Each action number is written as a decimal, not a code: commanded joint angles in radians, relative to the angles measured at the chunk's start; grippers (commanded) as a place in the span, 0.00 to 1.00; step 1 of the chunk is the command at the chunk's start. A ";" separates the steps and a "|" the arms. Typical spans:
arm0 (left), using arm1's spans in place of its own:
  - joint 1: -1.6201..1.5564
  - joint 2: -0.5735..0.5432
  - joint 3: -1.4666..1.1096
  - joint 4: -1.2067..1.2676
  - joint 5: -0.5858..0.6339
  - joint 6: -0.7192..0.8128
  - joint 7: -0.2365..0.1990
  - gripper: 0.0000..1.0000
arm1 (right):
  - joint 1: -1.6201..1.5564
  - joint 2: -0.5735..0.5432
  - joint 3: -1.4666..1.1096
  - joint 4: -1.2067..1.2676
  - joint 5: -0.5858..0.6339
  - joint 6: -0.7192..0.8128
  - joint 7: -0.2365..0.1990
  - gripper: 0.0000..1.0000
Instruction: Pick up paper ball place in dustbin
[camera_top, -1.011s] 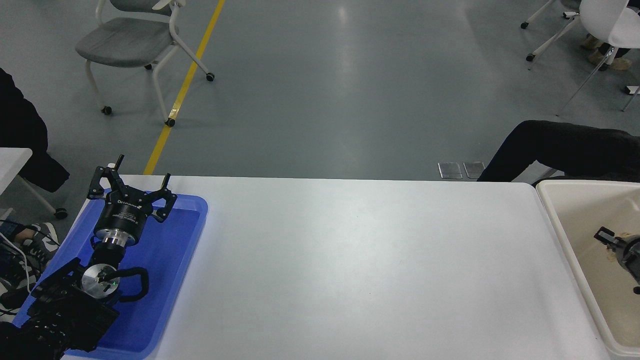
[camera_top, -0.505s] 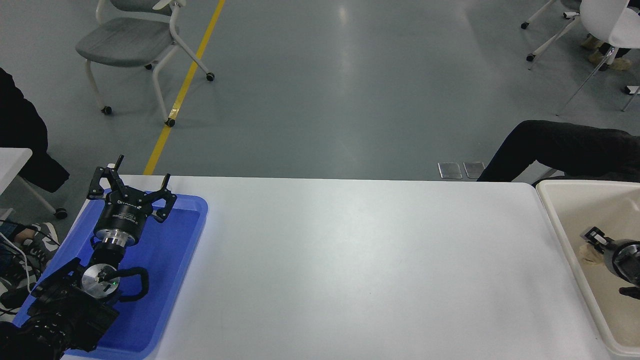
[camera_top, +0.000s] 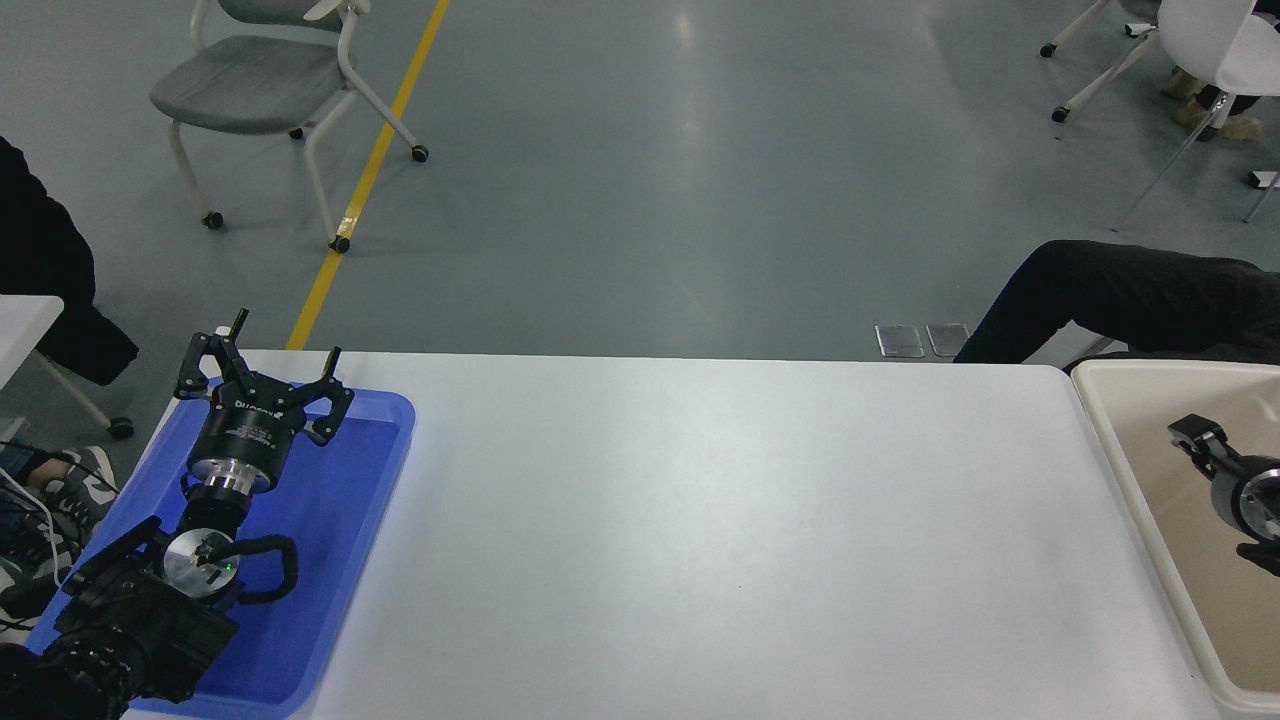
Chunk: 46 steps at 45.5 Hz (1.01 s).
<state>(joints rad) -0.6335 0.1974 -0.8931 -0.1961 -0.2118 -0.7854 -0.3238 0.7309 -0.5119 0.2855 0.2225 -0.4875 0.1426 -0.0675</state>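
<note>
Your right gripper (camera_top: 1195, 437) sits inside the dustbin (camera_top: 1110, 440), finger state unclear, paper ball unseen; lifting out could clip the rim

Open lab or test hall. Smooth grey floor (camera_top: 650, 180) with a yellow line (camera_top: 370, 170) marking a lane. Wheeled chairs (camera_top: 270, 90) stand loose on it. Plain white table (camera_top: 720, 540) carries a robot arm (camera_top: 180, 560) with exposed cable.
</note>
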 joint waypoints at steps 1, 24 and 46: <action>0.000 0.000 0.000 -0.002 0.000 0.000 0.000 1.00 | -0.019 -0.040 0.340 0.184 0.007 0.002 -0.002 1.00; 0.001 0.000 0.000 0.001 0.000 0.000 0.000 1.00 | -0.120 0.027 0.606 0.578 0.573 0.031 -0.003 1.00; 0.001 0.000 0.000 -0.002 0.000 0.000 0.000 1.00 | -0.229 0.148 0.618 0.548 0.731 0.357 -0.002 1.00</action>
<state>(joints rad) -0.6321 0.1979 -0.8931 -0.1961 -0.2117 -0.7854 -0.3237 0.5483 -0.4112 0.8898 0.7710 0.1827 0.4065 -0.0694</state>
